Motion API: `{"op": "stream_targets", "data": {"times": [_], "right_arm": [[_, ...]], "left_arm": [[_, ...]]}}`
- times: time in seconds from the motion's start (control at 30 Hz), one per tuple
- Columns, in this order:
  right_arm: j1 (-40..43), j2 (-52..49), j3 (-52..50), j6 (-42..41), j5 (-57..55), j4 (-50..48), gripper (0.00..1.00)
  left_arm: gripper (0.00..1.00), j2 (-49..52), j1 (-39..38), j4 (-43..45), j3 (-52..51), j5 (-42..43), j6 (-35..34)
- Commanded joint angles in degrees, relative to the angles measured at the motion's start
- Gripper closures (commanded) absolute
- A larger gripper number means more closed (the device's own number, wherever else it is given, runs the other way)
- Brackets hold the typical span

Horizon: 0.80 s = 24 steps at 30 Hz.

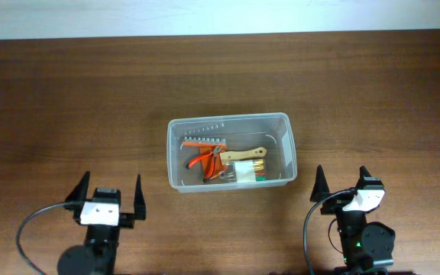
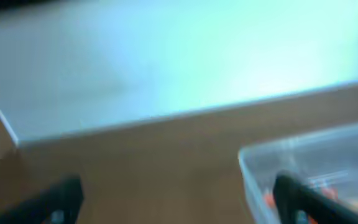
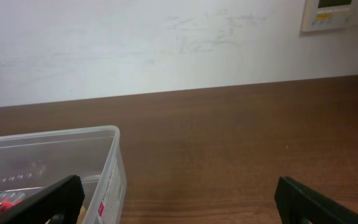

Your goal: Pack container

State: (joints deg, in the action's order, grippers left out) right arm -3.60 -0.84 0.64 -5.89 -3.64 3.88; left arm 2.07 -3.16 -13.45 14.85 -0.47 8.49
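Note:
The clear plastic container point(image 1: 285, 145) stands in the middle of the table. Inside it lie orange-handled pliers point(image 1: 202, 162), a wooden-handled tool point(image 1: 244, 155), a row of metal bits point(image 1: 205, 141) and a small packet point(image 1: 248, 172). My left gripper point(image 1: 108, 197) is open and empty, raised at the front left; its blurred wrist view shows the container point(image 2: 303, 155) at the right. My right gripper point(image 1: 342, 187) is open and empty at the front right; its wrist view shows the container's corner point(image 3: 98, 143) at the left.
The brown wooden table point(image 1: 67, 107) runs to a white wall point(image 3: 166, 43) at the back. A wall panel point(image 3: 334, 12) shows at the upper right of the right wrist view. Black cables point(image 1: 29, 229) loop beside both arm bases.

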Motion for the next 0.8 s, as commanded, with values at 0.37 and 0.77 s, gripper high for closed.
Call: {"op": "stream_targets", "data": {"times": [0.37,0.77], "right_arm": [[-0.55,0.66,-0.33,-0.39,-0.96,0.35,0.01],[-0.57,0.66,-0.33,-0.39,-0.96,0.35,0.01]], "left_arm": [[0.01,-1.77,-0.55,9.73,-14.34,-10.38,-18.51],[0.01,-1.77,-0.55,9.73,-14.34,-10.34,-25.33]]}}
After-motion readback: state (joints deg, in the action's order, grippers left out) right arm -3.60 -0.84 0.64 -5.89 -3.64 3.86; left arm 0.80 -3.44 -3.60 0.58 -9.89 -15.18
